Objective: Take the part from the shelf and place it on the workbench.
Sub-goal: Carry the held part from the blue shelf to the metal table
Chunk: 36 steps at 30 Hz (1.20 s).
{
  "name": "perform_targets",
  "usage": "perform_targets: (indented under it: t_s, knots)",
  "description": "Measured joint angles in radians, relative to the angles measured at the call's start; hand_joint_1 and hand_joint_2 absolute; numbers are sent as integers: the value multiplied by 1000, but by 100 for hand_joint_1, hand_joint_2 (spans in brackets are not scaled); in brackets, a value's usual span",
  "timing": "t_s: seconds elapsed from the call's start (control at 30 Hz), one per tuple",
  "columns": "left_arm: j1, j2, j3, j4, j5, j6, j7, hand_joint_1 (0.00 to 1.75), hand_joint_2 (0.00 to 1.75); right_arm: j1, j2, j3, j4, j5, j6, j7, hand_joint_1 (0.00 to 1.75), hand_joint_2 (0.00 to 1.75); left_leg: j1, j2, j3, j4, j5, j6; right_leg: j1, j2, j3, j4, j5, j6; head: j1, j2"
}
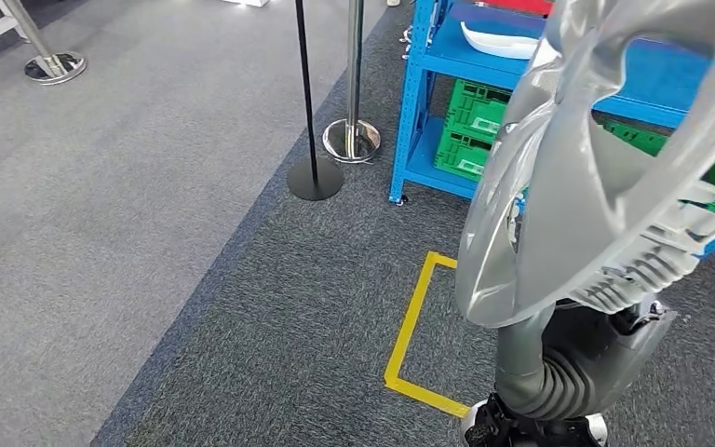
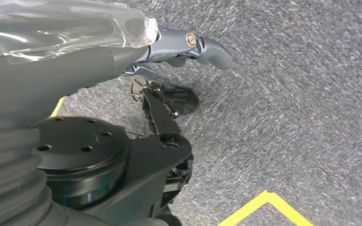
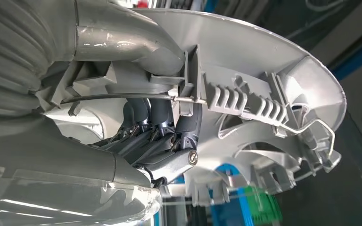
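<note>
Part: a silver-grey plastic wheel cover [image 1: 605, 186] with spoke openings, ribbed clips and a wire ring on its back face; it is off the shelf, held up in the air at the right of the head view, above the carpet.
Right hand [image 3: 155, 141]: dark fingers [image 3: 169, 162] pass through an opening of the wheel cover and close on its rim; the grey thumb lies over the back face.
Left hand [image 2: 179, 47]: fingers held open, nothing visible between them; it hangs over the carpet.
Shelf: blue steel rack [image 1: 428, 121] at the far right, behind the wheel cover.
Shelf contents: green crates [image 1: 470, 130] on the lower levels, a white part [image 1: 503, 42] on an upper level.
Floor: grey carpet [image 1: 149, 233] with a yellow tape outline [image 1: 414, 326] near the robot's right arm.
Barrier: two posts, one chrome [image 1: 352, 130] and one black [image 1: 312, 172], stand left of the rack.
</note>
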Motion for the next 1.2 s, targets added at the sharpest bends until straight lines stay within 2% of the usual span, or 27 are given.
perform_targets:
  t_s: [0.03, 0.1, 0.13, 0.17, 0.23, 0.27, 0.33, 0.37, 0.4, 0.43, 0.47, 0.5, 0.53, 0.6, 0.63, 0.67, 0.7, 0.77, 0.83, 0.9, 0.93, 0.97, 1.0, 1.03, 1.07, 1.13, 1.2]
  knots:
    - [0, -2, -1, 0, -1, -2, 0, 0, 175, 1, 0, -3, 0, 0, 10, 0, 175, 175, 0, -16, 1, 2, 0, -1, -1, 5, 20, -52, 36, -3, 0, 0]
    - [-1, -6, -4, 0, -4, -4, 0, 0, 175, 1, 3, -10, 0, 0, 29, 0, 175, 175, 0, -45, -2, 10, -3, -7, -5, 45, 82, -198, 104, -7, 0, 0]
    - [-1, -7, -5, 0, -5, -4, 0, 0, 175, 2, 4, -13, 0, 1, 38, 0, 175, 175, 0, -58, -5, 14, -3, -12, -7, 64, 103, -248, 121, -8, 0, 0]
    - [-1, -8, -6, 0, -6, -4, 0, 0, 175, 3, 6, -16, 0, 2, 45, 0, 175, 175, 0, -68, -9, 16, -3, -18, -7, 78, 113, -271, 124, -9, -1, 0]
    - [0, -8, -8, 0, -7, -4, 0, 0, 175, 5, 11, -19, 0, 3, 52, 0, 175, 175, 4, -87, -16, 14, 1, -30, -4, 68, 116, -274, 124, -16, -2, 0]
    - [1, -8, -9, 0, -7, -4, 1, 0, 175, 6, 15, -21, 0, 3, 55, 1, 175, 175, 4, -77, -20, 16, 0, -35, -3, 57, 119, -276, 126, -20, -2, 0]
    - [1, -8, -10, 0, -6, -3, 1, 0, 175, 7, 23, -24, -1, 6, 60, 1, 175, 175, 2, -21, -46, 62, -28, -43, -5, 29, 122, -280, 129, -32, -5, 0]
    - [1, -9, -10, 0, -5, -3, 1, 0, 175, 9, 26, -27, -1, 6, 64, 1, 175, 175, 1, 15, -73, 116, -56, -45, -3, 15, 122, -280, 128, -36, -7, 0]
    - [1, -9, -10, 0, -4, -3, 1, 0, 175, 12, 28, -29, -1, 6, 67, 1, 175, 175, 1, 35, -106, 183, -87, -48, -2, 1, 122, -280, 127, -39, -8, 0]
    - [2, -8, -10, 0, -1, -3, 1, 0, 175, 14, 28, -31, -1, 5, 70, 1, 175, 175, 2, 43, -140, 249, -111, -49, -1, -15, 121, -280, 126, -41, -8, 0]
    - [5, -8, -10, 0, 3, -2, 2, 0, 175, 16, 29, -33, -1, 4, 73, 1, 175, 175, 3, 45, -160, 289, -119, -50, -1, -30, 121, -280, 125, -41, -8, 0]
    - [8, -8, -10, 0, 6, -2, 2, 0, 175, 17, 30, -36, -1, 2, 75, 1, 175, 175, 3, 48, -162, 292, -109, -50, -1, -44, 121, -280, 124, -41, -8, 0]
    - [11, -7, -10, 0, 10, -1, 2, 0, 175, 17, 32, -37, -1, 0, 78, 1, 175, 175, 3, 53, -142, 252, -83, -49, -2, -56, 123, -280, 123, -40, -8, 0]
    - [13, -7, -9, 0, 14, 0, 2, 0, 175, 16, 34, -40, 0, -3, 82, 1, 175, 175, -2, 91, -65, 110, -26, -44, 1, -77, 128, -280, 118, -35, -8, 0]
    - [12, -7, -9, 0, 15, 0, 2, 0, 175, 15, 34, -40, 1, -6, 83, 1, 175, 175, -6, 107, -34, 54, -11, -41, 3, -86, 130, -280, 115, -30, -7, 0]
    - [12, -7, -9, 0, 15, 0, 2, 0, 175, 14, 34, -40, 3, -8, 84, 1, 175, 175, -10, 118, -17, 23, -7, -37, 5, -95, 132, -280, 113, -25, -7, 0]
    - [12, -7, -9, 0, 15, 0, 2, 0, 175, 11, 34, -40, 4, -12, 84, 1, 175, 175, -14, 116, -14, 15, -10, -33, 7, -103, 135, -282, 112, -20, -6, 0]
    - [14, -7, -8, 0, 15, 1, 2, 0, 175, 5, 34, -40, 9, -17, 84, 1, 175, 175, -11, 92, -14, 10, -5, -23, 5, -114, 141, -286, 108, -9, -6, 0]
    - [15, -7, -8, 0, 15, 2, 2, 0, 175, 0, 34, -40, 12, -19, 84, 1, 175, 175, -4, 67, -11, 4, 1, -10, 2, -74, 129, -250, 81, -1, -4, 0]
    - [14, -7, -8, 0, 15, 2, 2, 0, 175, -1, 33, -40, 15, -20, 84, 0, 175, 175, -1, 42, -10, 2, 4, -2, 1, -19, 73, -128, 18, 3, 0, 0]
    - [14, -7, -8, 0, 15, 2, 2, 0, 175, -1, 32, -40, 17, -20, 84, 0, 175, 175, -2, 28, -10, 2, 5, -1, 1, -7, 37, -55, -10, 4, 1, 0]
    - [15, -8, -8, 0, 15, 2, 2, 0, 175, -1, 31, -40, 19, -21, 84, 1, 175, 175, -2, 13, -10, 3, 5, 0, 2, -3, 9, -4, -23, 3, 1, 0]
    - [15, -7, -8, 0, 15, 2, 2, 0, 175, -1, 31, -40, 21, -22, 84, 1, 175, 175, -2, -3, -10, 3, 5, 0, 2, -1, -2, 10, -15, 2, 1, 0]
    - [16, -7, -8, 0, 15, 2, 2, 0, 175, -1, 30, -40, 22, -24, 84, 1, 175, 175, -2, -19, -8, 4, 5, -1, 1, 2, 9, -22, 14, 0, 1, 0]
    - [16, -8, -8, 0, 15, 2, 2, 0, 175, -1, 30, -40, 22, -26, 84, 1, 175, 175, -1, -35, -7, 6, 4, -2, -1, 12, 37, -88, 54, -2, 1, 0]
    - [16, -8, -8, 0, 14, 2, 2, 0, 175, -1, 30, -40, 23, -31, 84, 1, 175, 175, -1, -65, -10, 12, 2, -10, -6, 60, 94, -223, 109, -5, 1, 0]
    - [16, -8, -8, 0, 14, 2, 2, 0, 175, -1, 29, -40, 24, -34, 84, 1, 175, 175, 0, -85, -18, 15, 4, -23, -6, 88, 113, -270, 118, -9, -1, 0]
